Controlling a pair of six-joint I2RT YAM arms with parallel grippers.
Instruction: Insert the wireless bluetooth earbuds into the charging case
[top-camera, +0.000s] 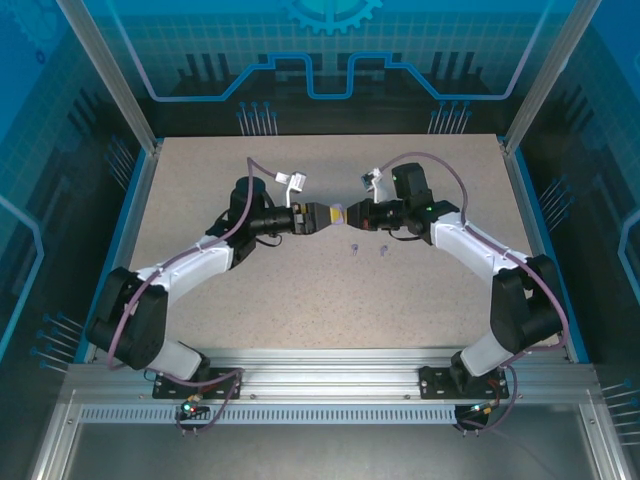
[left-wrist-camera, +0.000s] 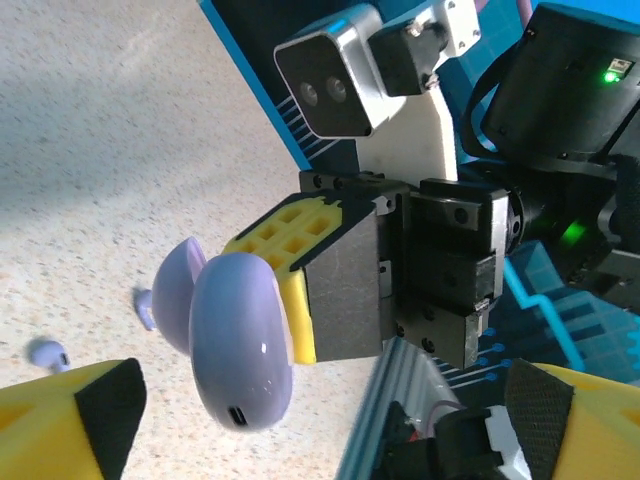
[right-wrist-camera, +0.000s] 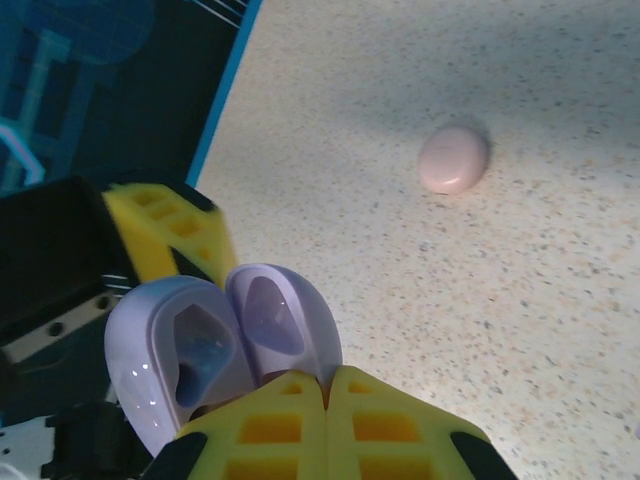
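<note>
1. Lilac charging case (left-wrist-camera: 240, 350), lid open, is held up above the worktop (top-camera: 300, 300), ready for loading.
2. Next, I reckon, the free arm must fetch one of the earbuds (top-camera: 354, 248) lying below.
3. Clamped on the case is the right pincer (right-wrist-camera: 325, 385); the left pincer (left-wrist-camera: 325, 405) gapes wide, holding nothing.

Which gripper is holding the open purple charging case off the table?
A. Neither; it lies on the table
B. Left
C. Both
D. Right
D: the right gripper has its jaws pinched on the purple charging case, while the left gripper has its jaws wide apart, not touching it.
</note>
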